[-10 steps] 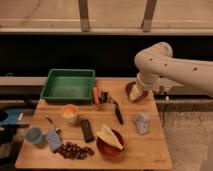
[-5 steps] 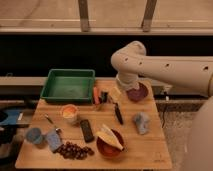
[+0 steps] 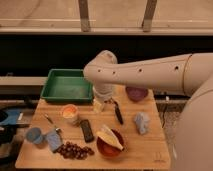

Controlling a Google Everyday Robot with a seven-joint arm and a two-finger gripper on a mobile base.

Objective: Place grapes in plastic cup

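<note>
So the grapes (image 3: 74, 150) were sitting near the front edge of the wooden table (image 3: 150, 147), just left of the red bowl (image 3: 111, 150) and well apart from the arm. The plastic cup (image 3: 34, 135) was over by the front left corner, with a bluish-grey thing (image 3: 53, 140) between it and the grapes. The gripper (image 3: 102, 101) hung well above the table by the right front corner of the green tray (image 3: 67, 85), behind the orange cup (image 3: 69, 113). Honestly couldn't tell if it was open or closed, the big white arm (image 3: 145, 72) covered most of it
</note>
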